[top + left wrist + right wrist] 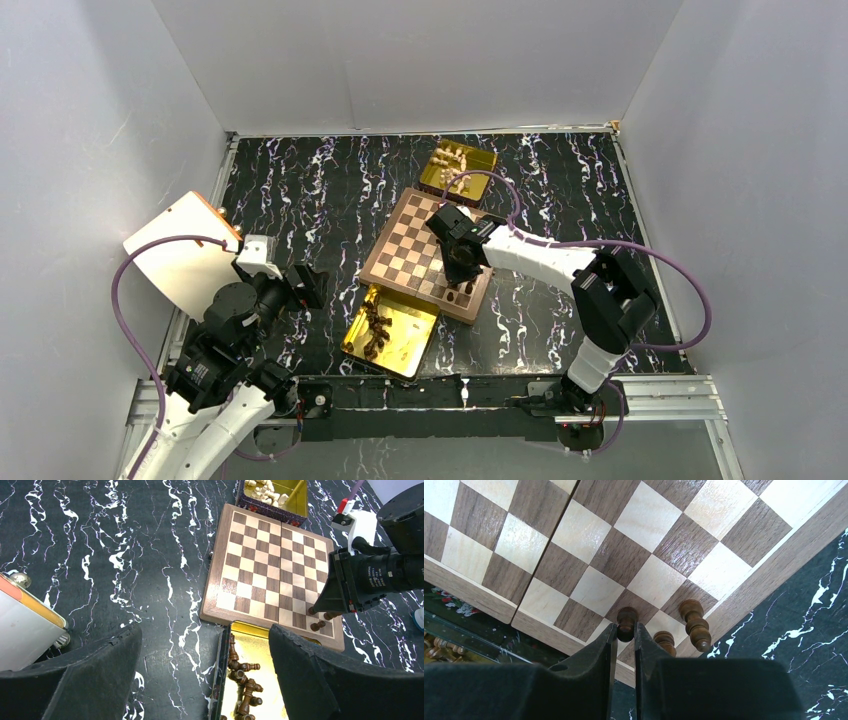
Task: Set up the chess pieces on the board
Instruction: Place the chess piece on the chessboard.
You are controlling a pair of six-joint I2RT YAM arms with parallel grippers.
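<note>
Between the clamped jaws of the right gripper [626, 630] a third chessman [627, 617] is being seated on the board [639, 527] (jaws of the left gripper [204, 630] apart, most pieces [243, 676] unplaced in trays [418, 340]).

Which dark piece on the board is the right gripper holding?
The leftmost piece in the right wrist view, pinched in the right gripper; the other two are free.

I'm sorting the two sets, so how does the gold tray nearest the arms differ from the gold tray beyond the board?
The near tray holds dark brown chess pieces; the far tray holds pale cream pieces. The near tray lies along the near edge of the board, the far tray along its far edge. Both are shiny gold, rectangular and open-topped.
</note>
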